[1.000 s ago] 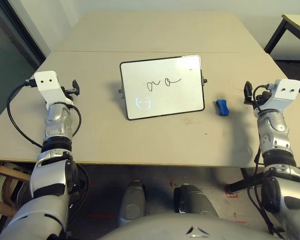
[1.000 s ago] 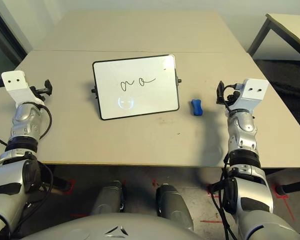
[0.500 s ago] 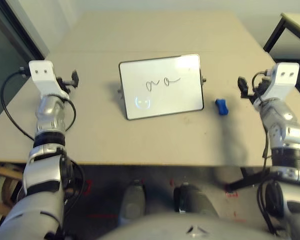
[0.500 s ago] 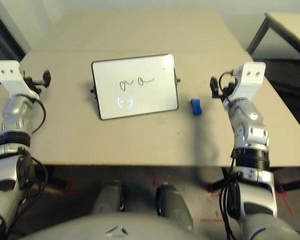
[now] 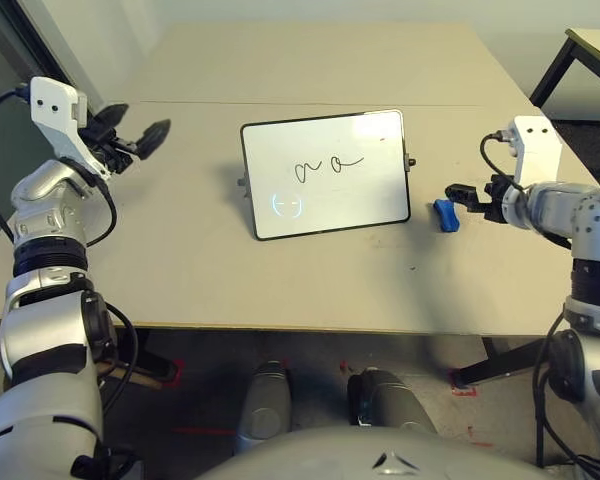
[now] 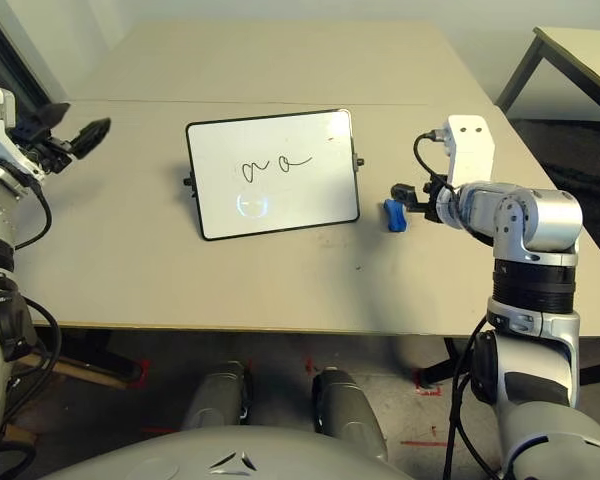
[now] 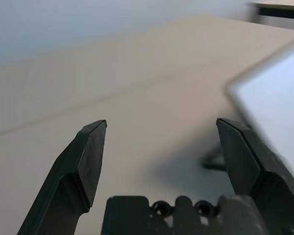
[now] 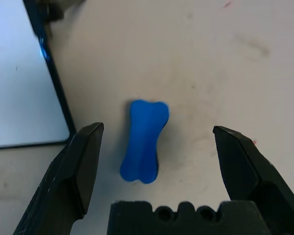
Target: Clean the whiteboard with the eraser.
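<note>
Listing from the left: left claw (image 5: 130, 140), raised over the counter's (image 5: 310, 280) left side, fingers spread wide, nothing between them, well apart from the board.

Centre: whiteboard (image 5: 325, 172), propped up on the counter with black rim, small knobs at both side edges. Writing: two looped black scribbles near the middle, not readable as letters. A round light reflection sits below them. No brand or label can be made out.

Right of the board: eraser (image 8: 144, 141), bright blue, bone-shaped, flat on the counter just beside the board's lower right corner, not touching it.

Far right: right claw (image 8: 152, 166), fingers at full spread, empty, just beside the eraser. The wrist view has the eraser centred between the fingers, long axis running along them, so closing would pinch its narrow waist. Right arm is clearly nearer.
</note>
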Controlling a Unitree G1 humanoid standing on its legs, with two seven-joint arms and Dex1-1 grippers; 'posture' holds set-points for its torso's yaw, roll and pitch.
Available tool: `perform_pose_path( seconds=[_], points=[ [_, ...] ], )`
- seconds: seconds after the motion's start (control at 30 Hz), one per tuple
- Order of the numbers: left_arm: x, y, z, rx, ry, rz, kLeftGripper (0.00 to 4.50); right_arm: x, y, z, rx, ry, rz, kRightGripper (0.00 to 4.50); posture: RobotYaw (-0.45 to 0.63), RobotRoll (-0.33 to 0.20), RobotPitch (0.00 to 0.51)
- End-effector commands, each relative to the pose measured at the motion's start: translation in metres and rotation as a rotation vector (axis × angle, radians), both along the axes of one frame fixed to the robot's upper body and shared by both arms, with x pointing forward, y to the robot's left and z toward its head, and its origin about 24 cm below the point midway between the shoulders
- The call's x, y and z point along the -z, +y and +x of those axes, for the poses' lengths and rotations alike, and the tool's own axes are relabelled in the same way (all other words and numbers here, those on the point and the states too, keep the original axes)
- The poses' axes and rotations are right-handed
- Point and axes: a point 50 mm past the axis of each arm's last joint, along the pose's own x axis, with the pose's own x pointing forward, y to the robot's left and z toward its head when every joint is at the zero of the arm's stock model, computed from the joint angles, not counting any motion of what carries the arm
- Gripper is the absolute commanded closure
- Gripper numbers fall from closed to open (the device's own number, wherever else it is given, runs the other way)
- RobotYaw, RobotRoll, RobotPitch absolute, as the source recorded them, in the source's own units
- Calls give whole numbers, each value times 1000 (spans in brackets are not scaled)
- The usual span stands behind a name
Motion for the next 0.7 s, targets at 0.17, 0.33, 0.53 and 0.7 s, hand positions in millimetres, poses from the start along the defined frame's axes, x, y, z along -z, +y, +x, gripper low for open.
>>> perform_pose_path(
  seconds=[0.17,0.33,0.53,0.7],
  points=[
    [-17,-11,-24,330,136,29,0,21,3,1,-23,80,-18,38,226,0,46],
    [-14,-16,-39,437,230,49,0,34,6,2,-30,108,-13,38,242,0,52],
    [-11,-20,-46,469,262,62,0,42,9,3,-34,123,-6,38,248,0,54],
    [-12,-21,-46,470,248,69,0,42,8,4,-41,102,-36,1006,248,0,52]
  ],
)
